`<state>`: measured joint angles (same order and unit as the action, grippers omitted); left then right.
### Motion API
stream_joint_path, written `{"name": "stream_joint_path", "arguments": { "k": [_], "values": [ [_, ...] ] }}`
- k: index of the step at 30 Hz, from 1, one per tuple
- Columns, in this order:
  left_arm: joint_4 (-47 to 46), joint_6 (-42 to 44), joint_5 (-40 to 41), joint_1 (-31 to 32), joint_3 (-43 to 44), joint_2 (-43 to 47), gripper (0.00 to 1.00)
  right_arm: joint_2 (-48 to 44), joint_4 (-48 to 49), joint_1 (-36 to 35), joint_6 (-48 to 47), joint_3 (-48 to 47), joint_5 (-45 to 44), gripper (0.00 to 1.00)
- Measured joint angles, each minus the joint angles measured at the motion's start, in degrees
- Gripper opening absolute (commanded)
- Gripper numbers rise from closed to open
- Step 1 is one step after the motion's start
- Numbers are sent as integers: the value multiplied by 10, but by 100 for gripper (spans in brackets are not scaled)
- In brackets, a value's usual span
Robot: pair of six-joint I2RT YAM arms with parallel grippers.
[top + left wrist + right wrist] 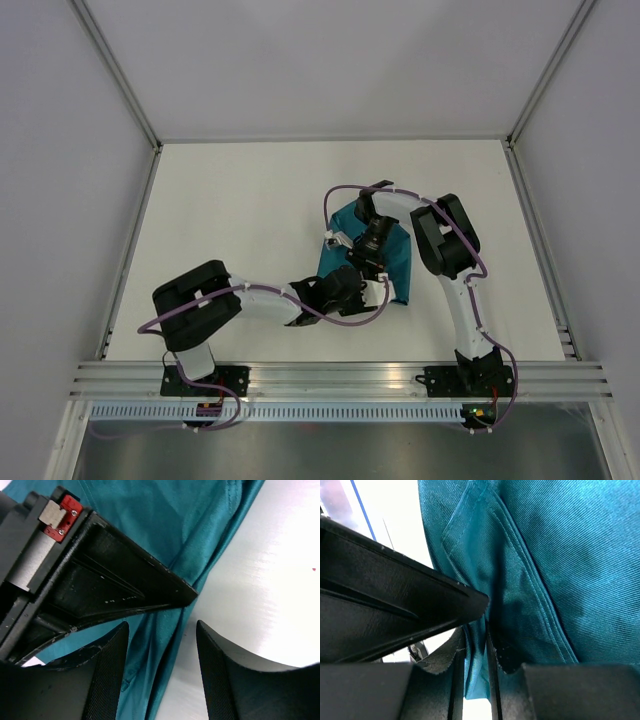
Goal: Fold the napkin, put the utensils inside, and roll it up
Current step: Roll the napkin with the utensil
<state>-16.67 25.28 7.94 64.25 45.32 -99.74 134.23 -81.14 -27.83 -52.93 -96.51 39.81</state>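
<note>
Right end effector [476,652] pinches a fold of the soft teal cloth napkin [398,262]. Left end effector [162,629] is spread; the cloth's edge runs lengthwise between its jaws.

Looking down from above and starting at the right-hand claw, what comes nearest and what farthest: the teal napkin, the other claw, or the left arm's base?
From the right gripper:
1. napkin: touching, a fold of it is pinched in the gripper.
2. left gripper: just beside it on the near-left, open over the cloth's edge.
3. left arm's base: far off at the near-left corner.
</note>
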Motion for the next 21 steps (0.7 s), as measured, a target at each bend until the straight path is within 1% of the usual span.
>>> {"name": "stream_joint_path", "arguments": {
  "k": [6, 9, 12, 13, 15, 16, 18, 19, 21],
  "values": [
    [-15, 13, 5, 0, 12, -17, 61, 1, -2, 0, 3, -1, -2, 17],
    [-4, 14, 0, 0, 21, -22, 56, 4, -9, 4, 3, -1, -4, 17],
    [19, 14, -11, 0, 41, -34, 43, 8, -12, 5, 7, -1, -14, 16],
    [27, 14, -16, 1, 49, -37, 35, 8, -11, 6, 7, -1, -18, 16],
    [47, 13, -28, 2, 65, -46, 30, 9, -12, 7, 7, -1, -22, 17],
    [57, 12, -33, 3, 73, -50, 25, 9, -12, 7, 8, -1, -25, 17],
    [73, 12, -39, 4, 85, -56, 21, 9, -14, 7, 9, -1, -28, 17],
    [80, 12, -42, 4, 90, -57, 16, 9, -14, 8, 9, -1, -30, 17],
    [93, 11, -47, 4, 99, -61, 13, 9, -15, 9, 9, 0, -34, 20]
  ]
}}
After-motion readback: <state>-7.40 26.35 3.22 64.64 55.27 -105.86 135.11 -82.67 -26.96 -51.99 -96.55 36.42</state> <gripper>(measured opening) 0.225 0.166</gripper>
